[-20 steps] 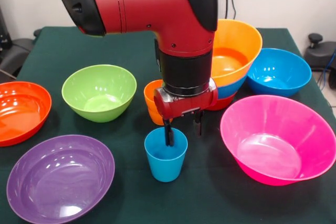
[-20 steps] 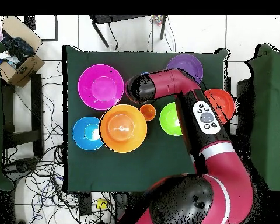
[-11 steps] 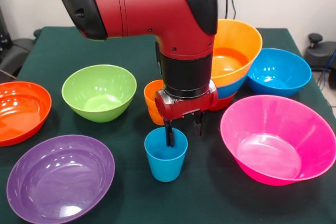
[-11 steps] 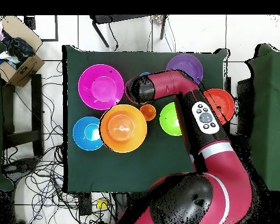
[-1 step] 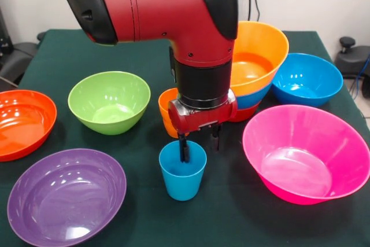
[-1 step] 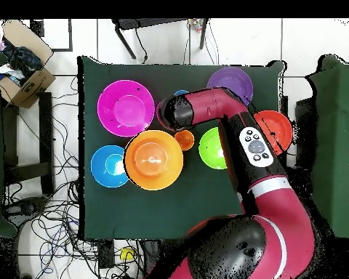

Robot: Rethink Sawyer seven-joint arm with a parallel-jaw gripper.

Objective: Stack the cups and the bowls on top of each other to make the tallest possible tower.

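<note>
— Where was the light blue cup (image 5: 182,170) just then?

— Upright on the green table (image 5: 139,56), towards the front, between the purple bowl (image 5: 65,196) and the big pink bowl (image 5: 306,153). The gripper (image 5: 199,141) stood right over it, one finger (image 5: 183,149) dipped inside the rim, the other hanging outside on the pink bowl's side.

— So it had hold of the cup?

— Not that I could see. The fingers were spread, straddling the cup's wall with a gap on either side. It looked released, set to pinch but not pinching.

— And the tower?

— Behind the arm (image 5: 173,10): the orange bowl (image 5: 259,53) sat on top, nested in a blue one with a red-orange one under that. An orange cup (image 5: 167,111) stood just beside that pile, half hidden by the wrist. The second blue bowl (image 5: 306,79) was right of the pile, the lime green bowl (image 5: 108,101) and another red-orange bowl (image 5: 23,121) off to the left.

— Which step would you call it?

— The pick-up of the blue cup, I'd say. The next move needed the fingers to close on that thin wall without tipping the cup, then a straight lift high enough to clear the orange bowl's rim.

— Any worry?

— The cup looked light and glossy; a one-wall pinch might let it swing or slip.
</note>
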